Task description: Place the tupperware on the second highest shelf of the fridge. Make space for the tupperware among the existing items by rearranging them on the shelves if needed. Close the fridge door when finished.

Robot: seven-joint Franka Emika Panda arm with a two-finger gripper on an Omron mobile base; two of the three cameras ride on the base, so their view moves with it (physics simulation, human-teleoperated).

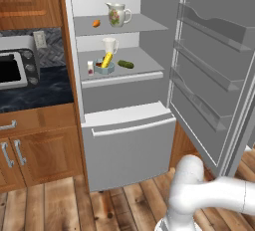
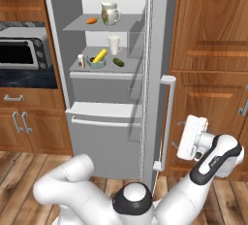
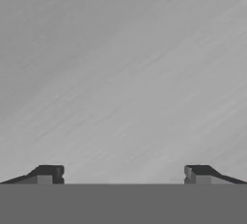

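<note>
The fridge (image 1: 124, 100) stands open. Its fridge door (image 1: 214, 75) is swung out to the right, with grey bins on its inner face. On the second highest shelf (image 1: 122, 78) sits the tupperware (image 1: 104, 67), a teal bowl holding something yellow. Around it are a tiny white bottle (image 1: 90, 67), a pale mug (image 1: 109, 45) and a dark green cucumber (image 1: 125, 64). The top shelf holds a floral jug (image 1: 117, 14) and an orange vegetable (image 1: 96, 23). My gripper (image 2: 180, 140) is open and empty, low beside the door's bar handle (image 2: 168, 122). In the hand view the gripper (image 3: 123, 175) faces brushed grey metal.
A toaster oven (image 1: 15, 65) stands on the dark counter left of the fridge, above wooden drawers. The fridge's lower drawer (image 1: 124, 145) is shut. Tall wooden cabinets (image 2: 213, 49) rise right of the door, close behind my hand. Wooden floor lies below.
</note>
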